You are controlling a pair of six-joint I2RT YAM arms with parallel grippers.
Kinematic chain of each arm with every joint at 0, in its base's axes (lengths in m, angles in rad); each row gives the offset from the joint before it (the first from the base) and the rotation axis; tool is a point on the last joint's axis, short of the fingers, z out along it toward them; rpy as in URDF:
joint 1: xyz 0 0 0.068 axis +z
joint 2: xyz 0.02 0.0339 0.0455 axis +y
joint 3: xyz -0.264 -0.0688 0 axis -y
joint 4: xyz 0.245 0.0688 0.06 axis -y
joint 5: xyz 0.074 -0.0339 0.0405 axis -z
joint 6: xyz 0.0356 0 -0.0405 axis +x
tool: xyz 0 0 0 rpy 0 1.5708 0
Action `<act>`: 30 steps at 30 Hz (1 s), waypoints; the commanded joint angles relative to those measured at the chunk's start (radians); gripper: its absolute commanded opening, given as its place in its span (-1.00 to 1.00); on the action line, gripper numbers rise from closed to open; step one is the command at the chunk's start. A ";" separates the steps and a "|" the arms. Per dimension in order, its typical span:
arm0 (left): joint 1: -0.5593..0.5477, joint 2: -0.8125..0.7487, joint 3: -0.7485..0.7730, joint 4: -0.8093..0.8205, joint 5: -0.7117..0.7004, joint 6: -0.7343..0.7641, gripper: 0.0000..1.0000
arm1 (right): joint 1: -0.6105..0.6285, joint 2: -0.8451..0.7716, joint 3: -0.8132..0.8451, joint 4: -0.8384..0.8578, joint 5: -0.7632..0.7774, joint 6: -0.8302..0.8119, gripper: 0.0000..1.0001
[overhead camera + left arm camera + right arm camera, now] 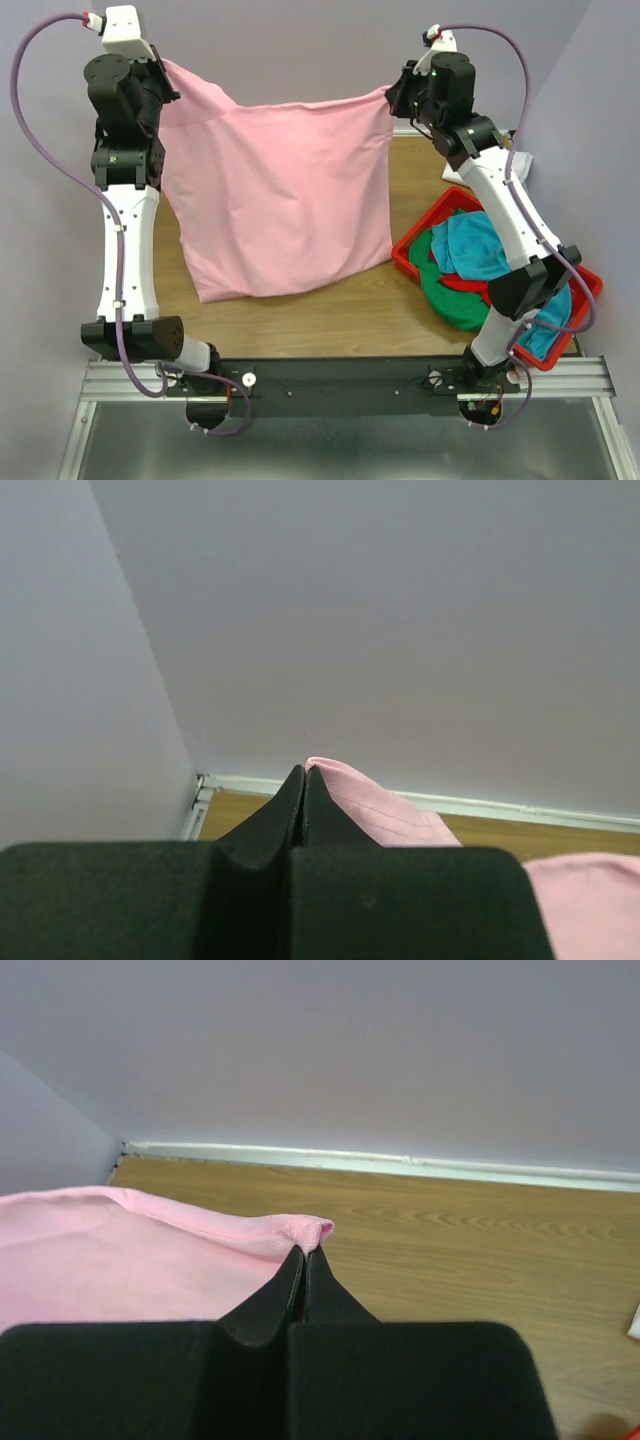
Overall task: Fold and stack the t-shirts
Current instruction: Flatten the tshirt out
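Bench (330,320): bare wood along the near edge, in front of the hanging cloth.
Bin (408,262): red, on the right side of the bench beside the right arm, with a teal shirt (475,245), a green shirt (450,298) and a red shirt (462,283) heaped loosely inside.
Pink shirt (280,200): spread like a curtain between the two arms, its lower edge resting on the bench and its top edge lifted toward the far wall.
Long axis: the top edge runs left to right and sags a little in the middle. The cloth hangs below both grippers and nearer than them.
Left gripper (168,78): clamped tight on the upper left corner. Its wrist view shows pink hem pinched at the tips.
Right gripper (392,97): clamped tight on the upper right corner, a curl of hem poking past the tips.
Arms: one per corner, neither nearer the cloth.
Coming move: probably a lay-down onto the bench, which depends on both corners travelling together so the top edge lands taut and square.
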 commanded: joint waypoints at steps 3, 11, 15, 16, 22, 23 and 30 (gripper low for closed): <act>0.005 -0.087 0.085 0.018 0.016 0.037 -1.00 | 0.002 -0.073 0.082 0.032 0.021 -0.025 -0.97; 0.007 -0.268 -0.035 0.056 0.039 0.011 -1.00 | 0.025 -0.208 -0.044 0.035 -0.010 -0.039 -0.97; 0.005 -0.414 -0.119 0.107 0.037 0.021 -1.00 | 0.059 -0.304 -0.133 0.038 -0.011 -0.043 -0.97; 0.007 -0.430 -0.125 0.105 0.033 0.023 -1.00 | 0.065 -0.323 -0.149 0.036 -0.011 -0.040 -0.97; 0.007 -0.468 -0.026 0.023 0.017 0.072 -1.00 | 0.079 -0.453 -0.207 0.033 0.013 -0.002 -0.97; 0.007 -0.463 -0.006 0.010 0.017 0.081 -1.00 | 0.079 -0.476 -0.208 0.032 0.019 0.003 -0.97; 0.007 -0.418 0.065 0.008 0.049 0.101 -1.00 | 0.079 -0.478 -0.187 0.030 0.038 0.067 -0.97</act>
